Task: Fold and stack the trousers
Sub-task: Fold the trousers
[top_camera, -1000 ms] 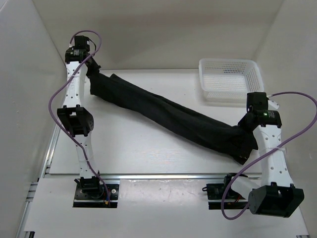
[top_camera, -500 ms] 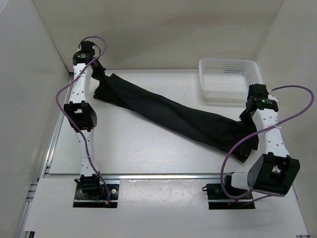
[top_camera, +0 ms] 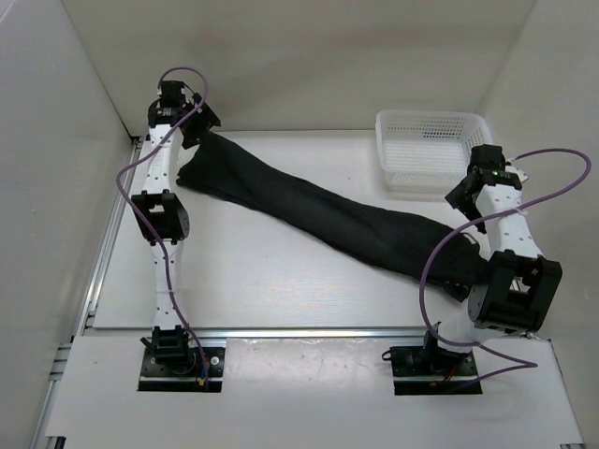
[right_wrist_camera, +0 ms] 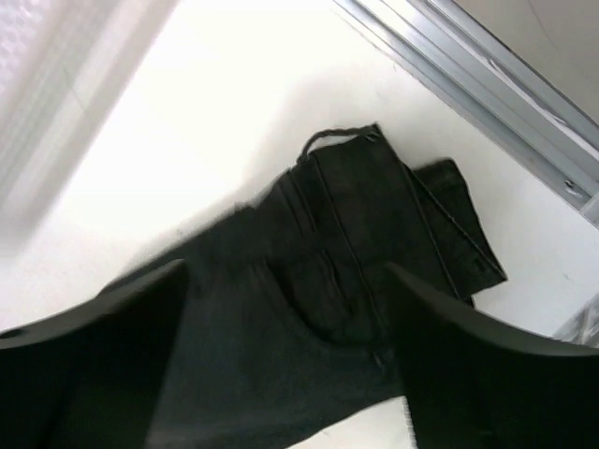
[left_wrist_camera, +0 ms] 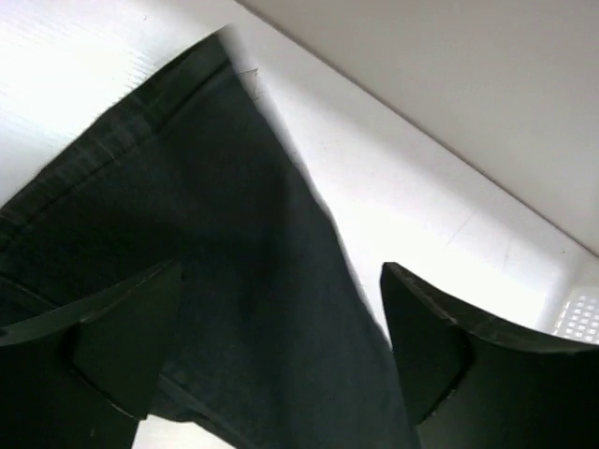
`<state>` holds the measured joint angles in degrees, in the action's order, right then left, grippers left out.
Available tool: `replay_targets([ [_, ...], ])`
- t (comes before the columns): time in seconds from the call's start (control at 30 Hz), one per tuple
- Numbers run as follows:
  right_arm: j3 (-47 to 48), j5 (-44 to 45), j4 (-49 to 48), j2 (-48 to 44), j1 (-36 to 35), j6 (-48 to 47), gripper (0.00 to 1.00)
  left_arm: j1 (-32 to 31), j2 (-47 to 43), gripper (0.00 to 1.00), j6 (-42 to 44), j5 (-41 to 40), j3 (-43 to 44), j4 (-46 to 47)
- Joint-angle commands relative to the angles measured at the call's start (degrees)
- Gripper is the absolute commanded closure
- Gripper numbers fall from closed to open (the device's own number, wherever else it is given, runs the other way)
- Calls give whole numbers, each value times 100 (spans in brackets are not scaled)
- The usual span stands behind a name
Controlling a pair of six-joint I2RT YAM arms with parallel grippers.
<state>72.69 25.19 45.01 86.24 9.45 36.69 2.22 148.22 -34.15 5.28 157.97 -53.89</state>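
The black trousers (top_camera: 328, 210) lie stretched in a long diagonal band on the white table, from the back left to the front right. Just above their back-left end hangs my left gripper (top_camera: 199, 122), open. In the left wrist view the hem end of the trousers (left_wrist_camera: 215, 215) lies flat below my left gripper (left_wrist_camera: 281, 346), free of both fingers. My right gripper (top_camera: 461, 196) hovers open over the right end. In the right wrist view the waistband (right_wrist_camera: 374, 234), with its belt loop and fly, rests on the table under my right gripper (right_wrist_camera: 290, 365).
A white mesh basket (top_camera: 435, 150) stands at the back right, close to my right arm; its corner shows in the left wrist view as basket (left_wrist_camera: 580, 313). White walls enclose the table on three sides. An aluminium rail (top_camera: 309, 330) runs along the near edge.
Both grippers have opened and let go of the trousers' ends. The arms have moved lower, and the trousers now rest flat on the table.
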Motion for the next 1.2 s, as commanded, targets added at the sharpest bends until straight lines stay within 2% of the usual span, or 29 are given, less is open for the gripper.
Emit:
replay_targets([
  [0.0, 387, 153, -274, -106, 65, 75, 8, -2, -598, 0, 66, 246, -160, 335],
  [0.1, 151, 100, -108, -431, 65, -56, 8, 129, -1284, 0, 426, 123, -915, 335],
  [0.2, -166, 48, 42, -870, 65, -127, 15, 296, -1847, 0, 707, 70, -1522, 134],
  [0.23, -419, -127, 43, -985, 65, -127, 18, 297, -1980, 6, 778, 70, -1689, 2],
  [0.27, -535, -285, 43, -1186, 65, -179, 22, 297, -2086, 12, 918, -52, -2047, 1],
  [0.3, -641, -443, 121, -1275, 65, -179, 28, 297, -2191, 41, 989, -114, -2234, -68],
  [0.33, -850, -645, 183, -1354, 65, -179, 42, 297, -2262, 53, 989, -202, -2392, -182],
  [0.4, -1089, -1241, 236, -1548, 65, -66, 54, 297, -2315, 68, 1042, -430, -2778, -262],
  [0.43, -1194, -1419, 297, -1609, 65, -65, 57, 297, -2168, 67, 1042, -431, -2780, -341],
  [0.47, -1378, -1594, 297, -1662, 65, -13, 57, 297, -2062, 55, 1042, -431, -2833, -533],
  [0.5, -1449, -1718, 297, -1750, 65, -12, 57, 297, -1939, 32, 990, -431, -2833, -613],
  [0.57, -1573, -1860, 350, -1821, 65, -12, 47, 297, -1552, 15, 989, -431, -2772, -772],
  [0.6, -1573, -1921, 350, -1821, 65, -12, 44, 297, -1446, 10, 920, -431, -2720, -833],
  [0.63, -1573, -1921, 411, -1873, 65, -12, 38, 297, -1289, 8, 919, -431, -2719, -834],
  [0.67, -1573, -1921, 412, -1874, 65, -12, 35, 297, -1218, 7, 841, -483, -2780, -834],
  [0.73, -1573, -1921, 464, -1874, 65, -12, 31, 297, -972, 7, 770, -484, -2781, -772],
  [0.87, -1520, -1921, 534, -1874, 65, -65, 30, 349, -612, 7, 577, -484, -2666, -772],
  [1.0, -1520, -1921, 587, -1874, 65, -65, 17, 349, -304, 7, 445, -353, -2447, -693],
  [1.1, -1520, -1974, 658, -1926, 65, -65, 12, 349, -84, 13, 313, -291, -2166, -693],
  [1.17, -1520, -2036, 710, -1926, 65, -65, 11, 349, -83, 28, 313, -238, -2034, -693],
])
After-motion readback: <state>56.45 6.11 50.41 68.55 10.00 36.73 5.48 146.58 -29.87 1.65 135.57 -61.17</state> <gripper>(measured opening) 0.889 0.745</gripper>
